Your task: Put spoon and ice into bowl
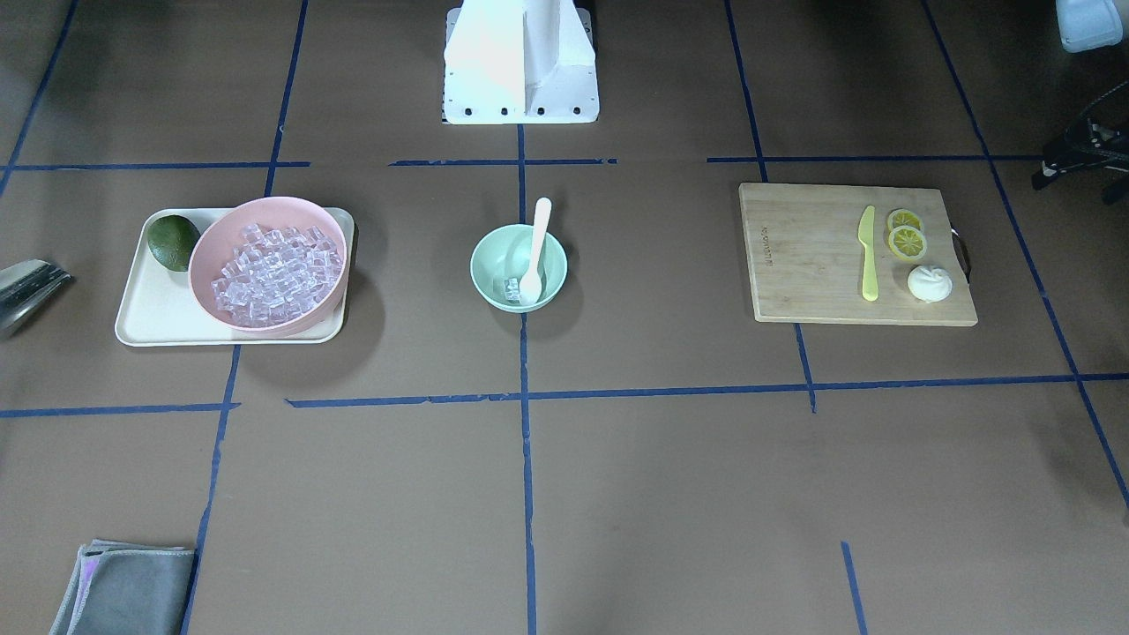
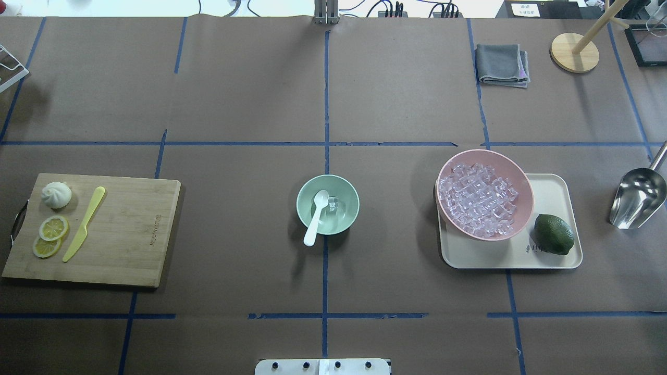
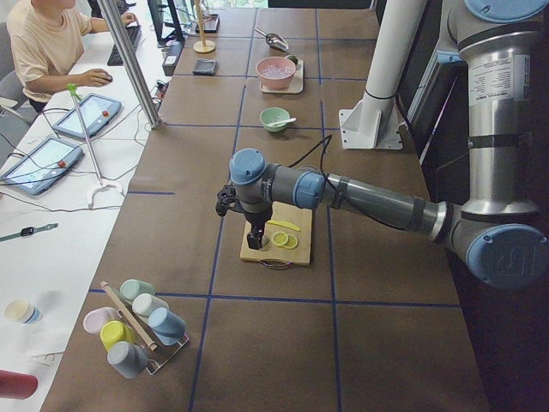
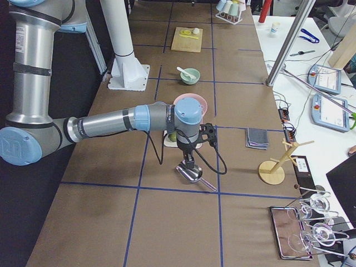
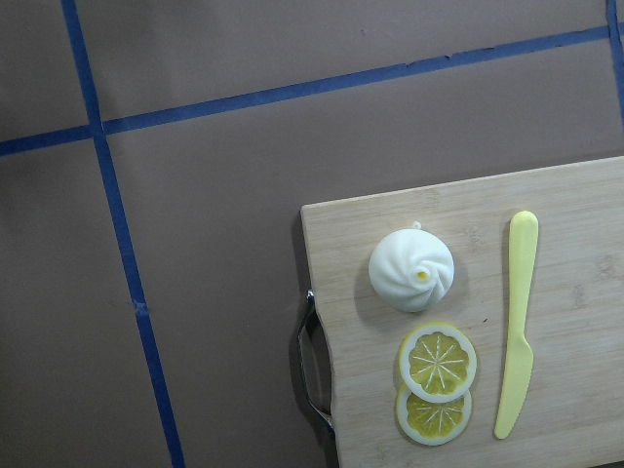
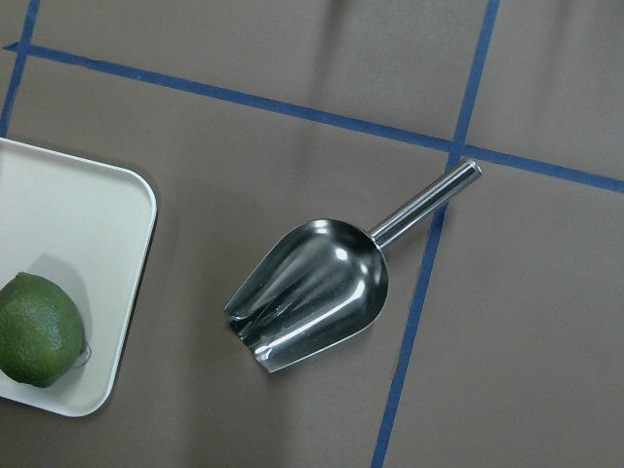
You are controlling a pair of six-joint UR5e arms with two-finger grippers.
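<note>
Brown paper marked with blue tape lines covers the surface [image 2: 234, 94], and the green bowl [image 2: 351, 200] sits near its middle on a tape line. The spoon [image 2: 315, 219] rests with its scoop end inside that bowl and its handle leaning out over the rim toward the robot's base. A few ice cubes [image 2: 334, 204] lie on the bowl's bottom, just beside the spoon's scoop end. On the robot's right, a pink bowl [image 2: 523, 182] heaped with more cubes [image 2: 477, 200] stands on a cream tray [image 2: 552, 187] next to a lime [image 2: 554, 234]. A metal scoop [image 2: 637, 198] lies on the paper beyond the tray. The right end effector [image 4: 189, 164] hangs over this scoop, but whether its fingers are spread or closed cannot be told. On the robot's left, a wooden cutting board [image 2: 130, 224] carries a yellow knife [image 2: 84, 223], two lemon slices [image 2: 53, 227] and a white bun [image 2: 56, 195]. The left end effector [image 3: 255, 236] hangs above the board's handle end, well apart from the green bowl, and its fingers are spread.
</note>
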